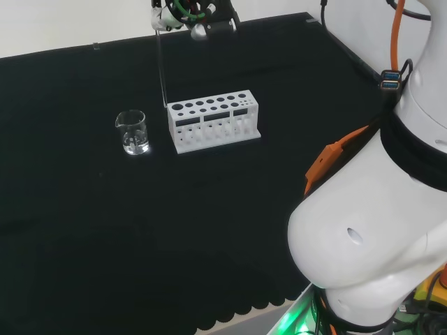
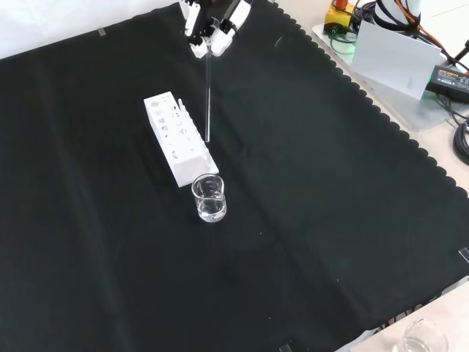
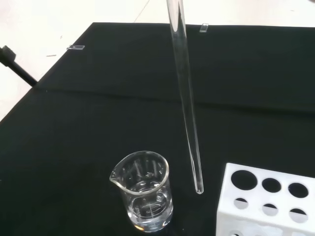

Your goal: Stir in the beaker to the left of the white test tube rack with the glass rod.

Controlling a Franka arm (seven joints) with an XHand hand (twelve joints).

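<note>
My hand [image 2: 212,26], fingers curled round the rod [image 2: 209,95], hangs it upright beside the rack [image 2: 176,136]; I must carry its tip over the beaker [image 2: 209,198], then lower centrally.

Glass rod [image 2: 209,95] seemingly above rack [image 2: 179,137]

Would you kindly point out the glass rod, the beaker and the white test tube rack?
glass rod [image 3: 187,113], wrist view, mid shaft.
beaker [image 2: 209,198], front view, glass wall.
white test tube rack [image 1: 209,106], head view, holed top face.
</note>
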